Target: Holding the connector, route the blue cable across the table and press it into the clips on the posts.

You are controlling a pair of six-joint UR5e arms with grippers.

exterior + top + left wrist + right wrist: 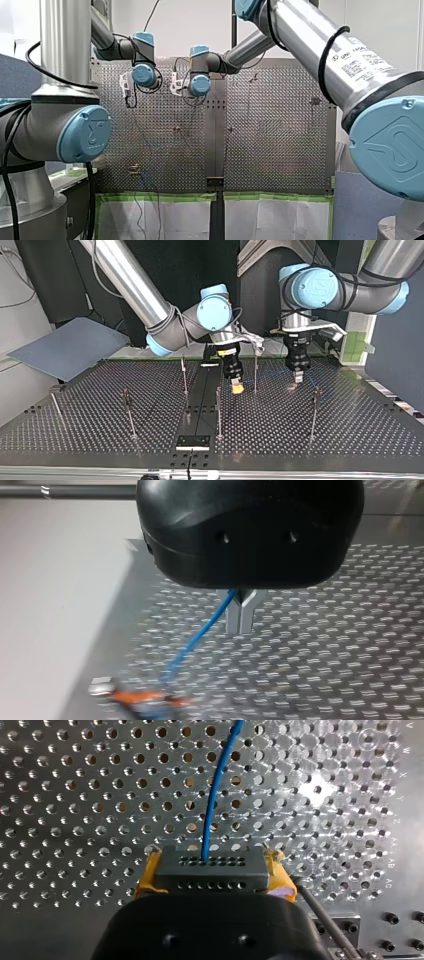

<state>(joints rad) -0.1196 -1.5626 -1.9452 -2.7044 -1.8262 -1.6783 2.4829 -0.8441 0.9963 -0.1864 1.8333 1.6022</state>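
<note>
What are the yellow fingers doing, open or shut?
Shut. In the right wrist view, the yellow pads of my right gripper clamp both ends of the dark connector, with the blue cable leaving its face.

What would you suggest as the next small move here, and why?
Probably ease my right gripper, which clamps the connector, toward the post just beside it in the top view: the blue cable leaving the connector is held between my left gripper's fingers, seemingly not yet pressed in anywhere.
</note>
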